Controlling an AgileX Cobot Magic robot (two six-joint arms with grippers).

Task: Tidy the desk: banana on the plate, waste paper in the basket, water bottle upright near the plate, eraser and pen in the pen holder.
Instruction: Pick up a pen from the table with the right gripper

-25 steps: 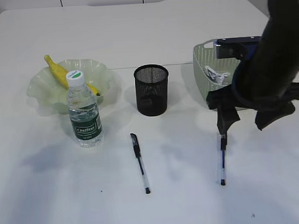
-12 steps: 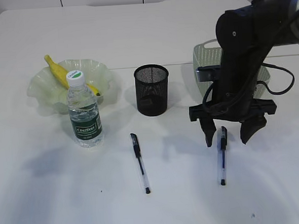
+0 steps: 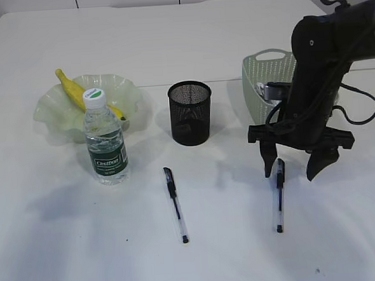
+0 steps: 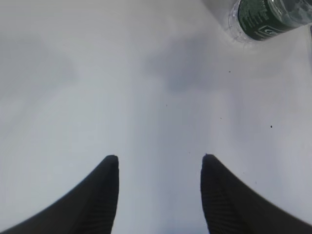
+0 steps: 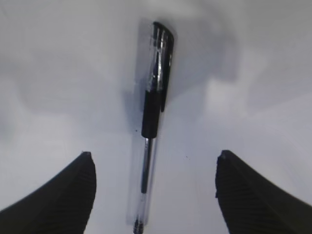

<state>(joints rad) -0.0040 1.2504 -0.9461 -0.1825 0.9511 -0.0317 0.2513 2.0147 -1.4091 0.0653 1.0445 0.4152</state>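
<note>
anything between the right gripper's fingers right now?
Yes: the right-hand pen lies on the desk between the open fingers of the right gripper, closer to the left one, untouched. The right wrist view shows it; the exterior view agrees.

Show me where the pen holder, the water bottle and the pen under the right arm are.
pen holder (image 3: pixel 190 115), exterior view, mesh wall.
water bottle (image 3: pixel 107 159), exterior view, green label.
pen under the right arm (image 5: pixel 151 114), right wrist view, black grip section.
</note>
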